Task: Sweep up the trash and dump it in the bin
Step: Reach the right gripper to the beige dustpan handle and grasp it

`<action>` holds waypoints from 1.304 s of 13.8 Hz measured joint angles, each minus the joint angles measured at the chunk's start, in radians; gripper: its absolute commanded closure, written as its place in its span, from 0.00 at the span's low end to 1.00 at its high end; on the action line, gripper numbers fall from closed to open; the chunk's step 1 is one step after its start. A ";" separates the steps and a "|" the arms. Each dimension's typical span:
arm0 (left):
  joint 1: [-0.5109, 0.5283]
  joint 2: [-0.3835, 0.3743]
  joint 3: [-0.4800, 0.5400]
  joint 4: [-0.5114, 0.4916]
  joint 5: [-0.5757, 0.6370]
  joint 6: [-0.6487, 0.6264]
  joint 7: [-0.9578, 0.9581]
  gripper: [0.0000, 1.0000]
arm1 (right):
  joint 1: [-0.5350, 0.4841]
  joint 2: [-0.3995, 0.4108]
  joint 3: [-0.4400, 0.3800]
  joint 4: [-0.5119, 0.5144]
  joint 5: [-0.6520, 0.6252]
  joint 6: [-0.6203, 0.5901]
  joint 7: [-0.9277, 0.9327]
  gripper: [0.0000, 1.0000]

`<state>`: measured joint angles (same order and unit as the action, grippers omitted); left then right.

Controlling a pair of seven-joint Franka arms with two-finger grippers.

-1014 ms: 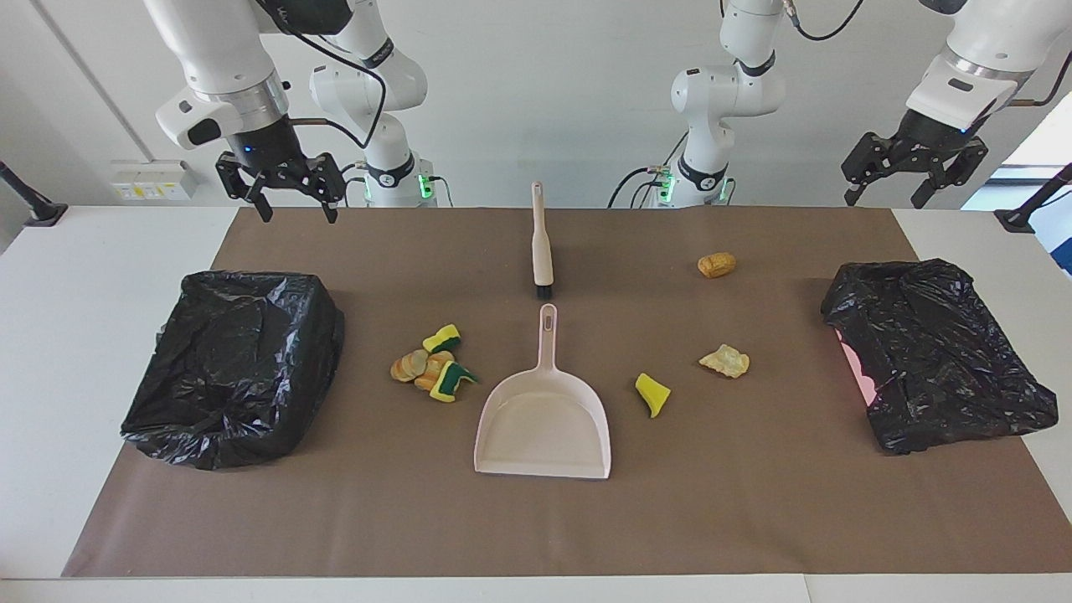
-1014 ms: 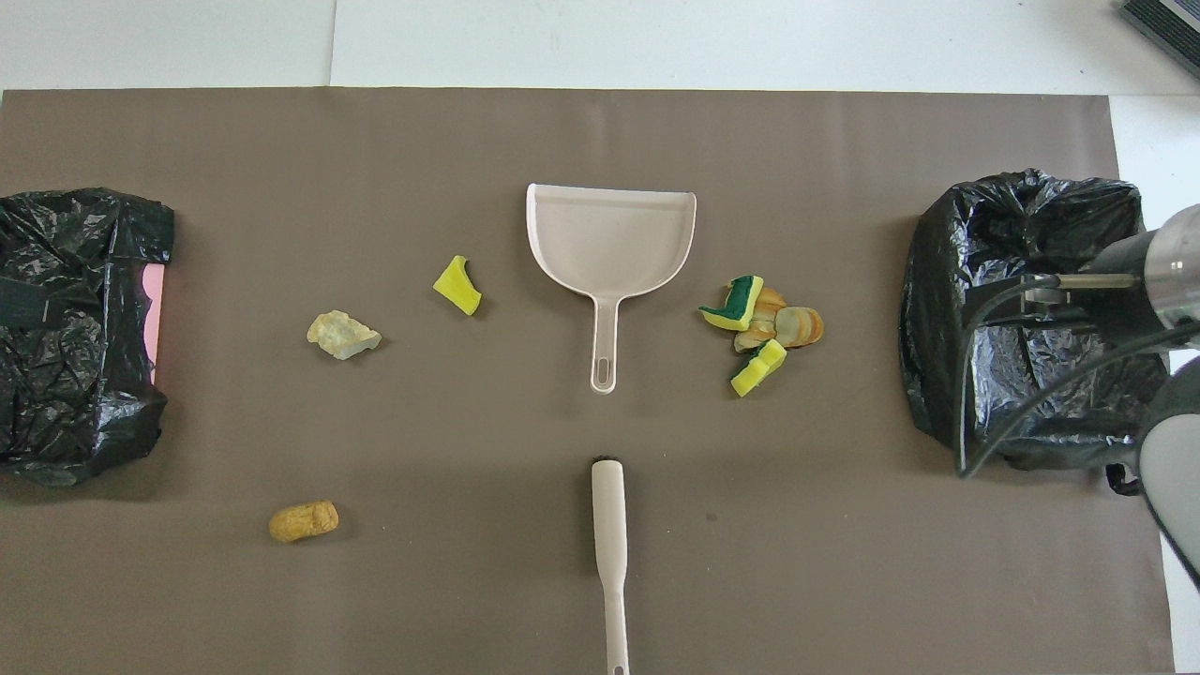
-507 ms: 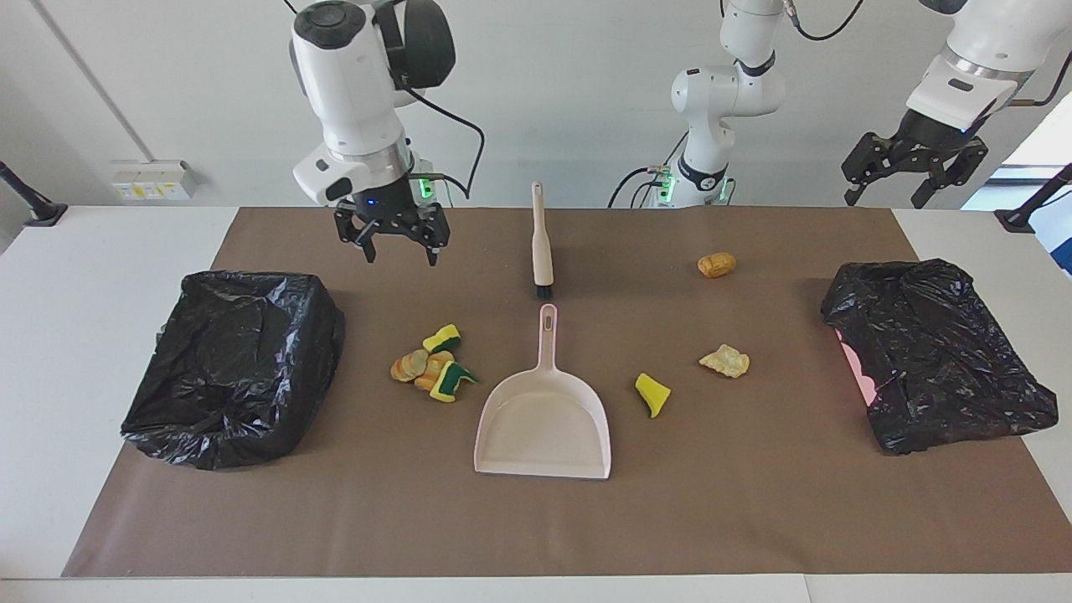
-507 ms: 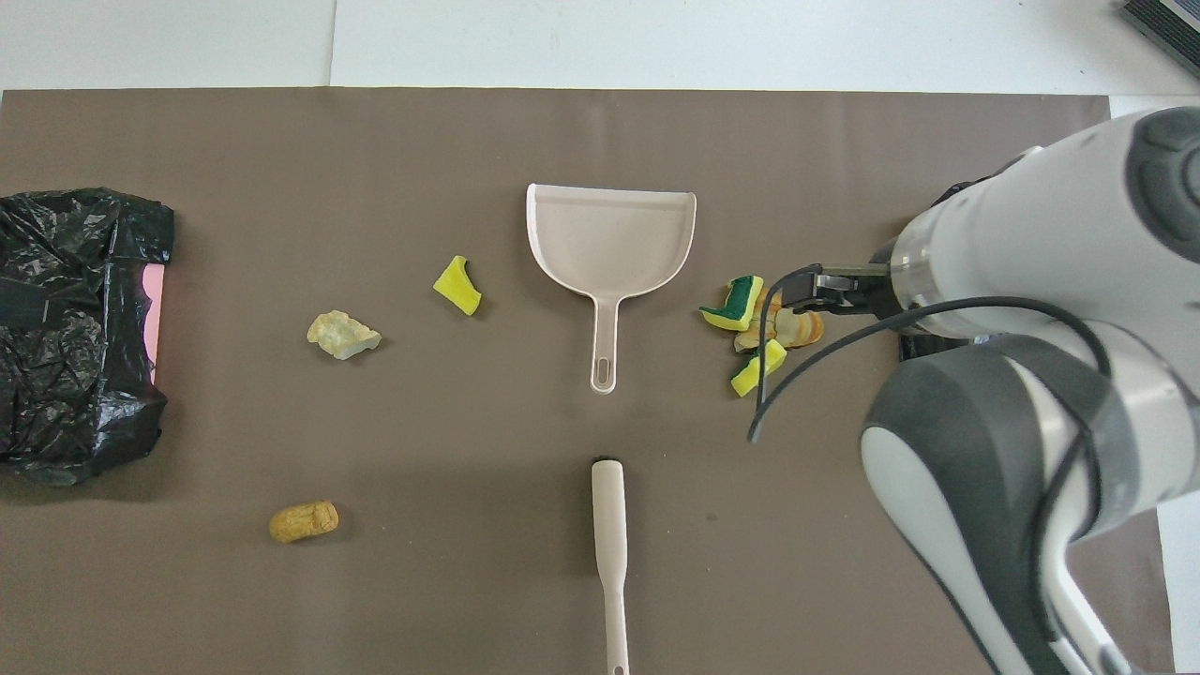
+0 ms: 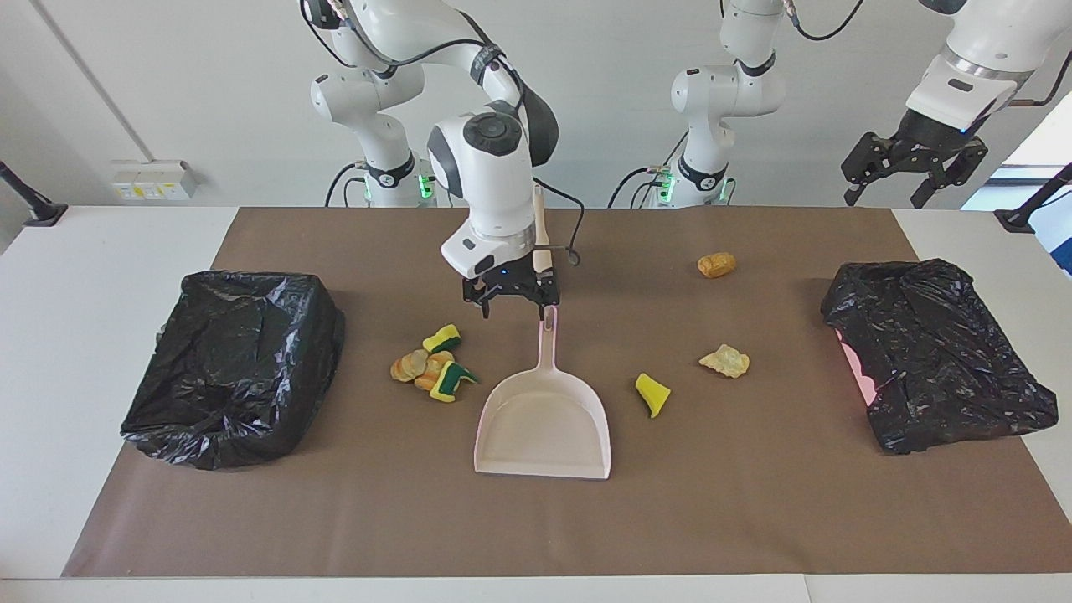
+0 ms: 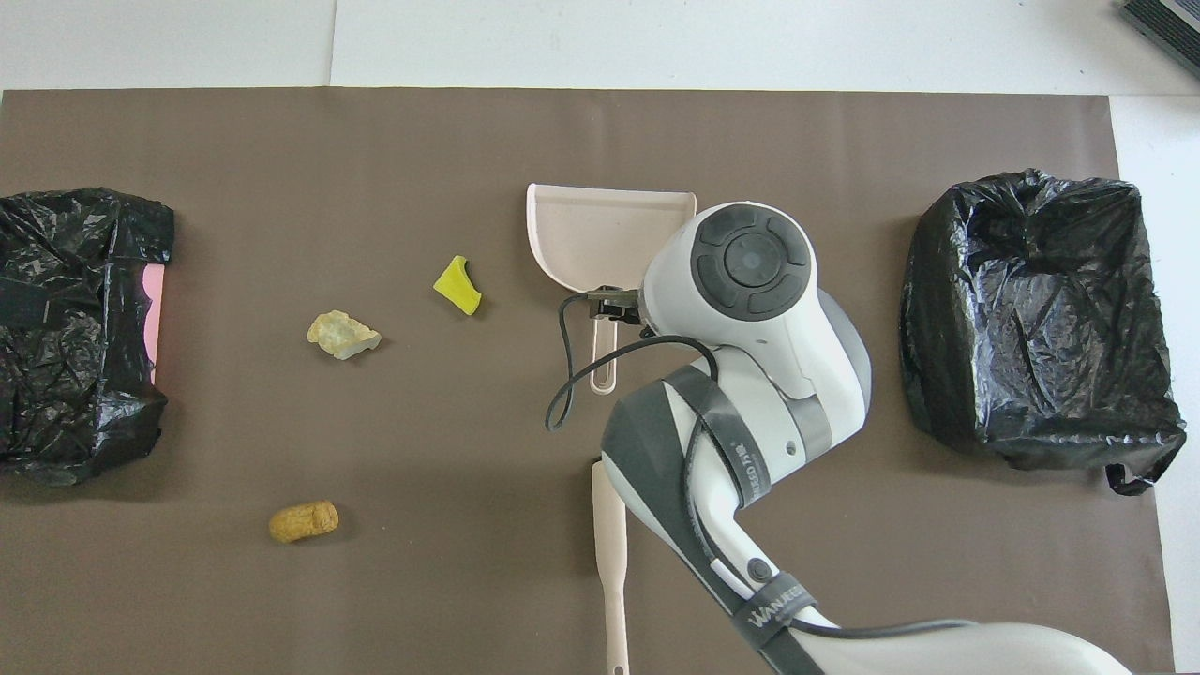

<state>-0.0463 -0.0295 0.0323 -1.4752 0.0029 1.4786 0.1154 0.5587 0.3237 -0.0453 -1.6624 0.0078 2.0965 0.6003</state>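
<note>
We see the right gripper (image 5: 511, 303) with fingers spread apart, nothing between them, hanging over the dustpan (image 5: 544, 423) handle near the scoop. We can't tell if it touches it. The right arm comes from its base, elbow high, wrist pointing straight down; in the overhead view it covers the dustpan handle and the chunk cluster.

Left gripper (image 5: 913, 180) fingers also spread, empty, raised above the left arm's end of the table, arm waiting.

Trash: a cluster of yellow-green and tan chunks (image 5: 431, 366) beside the dustpan toward the right arm's end, a yellow piece (image 5: 652, 394), a pale piece (image 5: 725, 361) and a tan piece (image 5: 717, 265) toward the left arm's end. A black-bagged bin (image 5: 230, 364) sits at the right arm's end, a second bin (image 5: 934, 352) at the left arm's.
</note>
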 measured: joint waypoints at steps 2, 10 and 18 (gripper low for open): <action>-0.002 0.000 -0.006 0.000 0.000 0.000 0.000 0.00 | 0.032 0.059 0.000 0.001 0.000 0.041 0.000 0.00; -0.004 -0.002 -0.019 -0.005 -0.001 -0.012 -0.003 0.00 | 0.060 0.134 -0.005 0.005 0.000 0.086 -0.001 0.69; -0.095 -0.066 -0.023 -0.110 -0.003 -0.012 -0.005 0.00 | 0.039 0.126 -0.014 0.040 0.000 0.083 -0.046 1.00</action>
<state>-0.1411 -0.0952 0.0088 -1.5851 -0.0002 1.4664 0.1100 0.5976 0.4498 -0.0592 -1.6225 0.0076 2.1790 0.5541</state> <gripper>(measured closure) 0.000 0.687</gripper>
